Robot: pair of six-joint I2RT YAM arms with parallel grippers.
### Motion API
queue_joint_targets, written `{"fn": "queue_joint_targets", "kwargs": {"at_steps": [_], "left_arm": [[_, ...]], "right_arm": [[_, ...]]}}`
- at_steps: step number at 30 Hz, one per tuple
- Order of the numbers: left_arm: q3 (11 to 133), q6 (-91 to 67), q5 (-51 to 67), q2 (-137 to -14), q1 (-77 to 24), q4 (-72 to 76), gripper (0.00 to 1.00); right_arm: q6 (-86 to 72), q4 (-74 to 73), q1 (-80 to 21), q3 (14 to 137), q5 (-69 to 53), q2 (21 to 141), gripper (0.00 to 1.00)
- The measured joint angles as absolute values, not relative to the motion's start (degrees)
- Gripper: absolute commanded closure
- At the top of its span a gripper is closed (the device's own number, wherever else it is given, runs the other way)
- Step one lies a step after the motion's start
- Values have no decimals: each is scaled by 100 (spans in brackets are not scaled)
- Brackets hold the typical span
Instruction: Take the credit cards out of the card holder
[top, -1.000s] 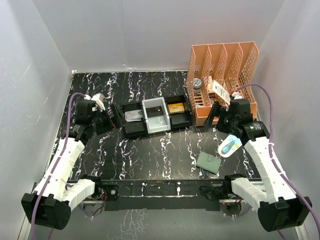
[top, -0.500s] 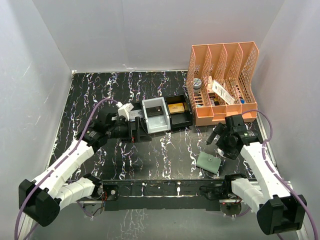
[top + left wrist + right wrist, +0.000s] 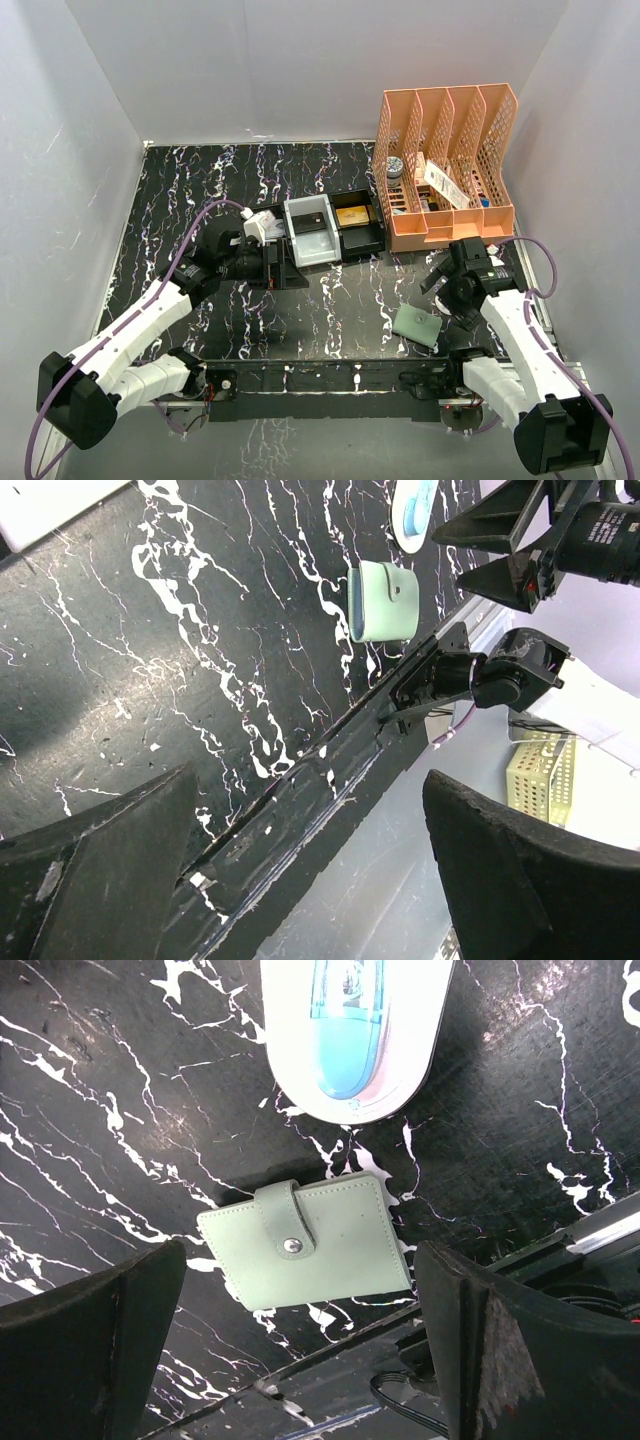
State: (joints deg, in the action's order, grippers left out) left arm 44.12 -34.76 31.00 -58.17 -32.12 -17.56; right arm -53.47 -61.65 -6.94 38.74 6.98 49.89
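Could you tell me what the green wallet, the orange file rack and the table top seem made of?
The wallet looks like soft matte leather or imitation leather: stitched edges, a snap strap. The file rack seems moulded plastic, given its lattice walls. The table top looks like a black marble-patterned laminate or film; I cannot tell which.

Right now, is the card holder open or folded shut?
Folded shut: the card holder lies flat, with its tab snapped down over the front face.
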Motion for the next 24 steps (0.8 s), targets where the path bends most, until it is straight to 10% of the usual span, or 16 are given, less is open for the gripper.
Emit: {"fn": "queue_joint_targets", "kwargs": {"at_steps": [24], "left_arm": [[4348,-3496,2596,-5800,-3238,-1776,1]], "right_arm": [[-5607,-5306,-670,2923,-377,5621,2]]}}
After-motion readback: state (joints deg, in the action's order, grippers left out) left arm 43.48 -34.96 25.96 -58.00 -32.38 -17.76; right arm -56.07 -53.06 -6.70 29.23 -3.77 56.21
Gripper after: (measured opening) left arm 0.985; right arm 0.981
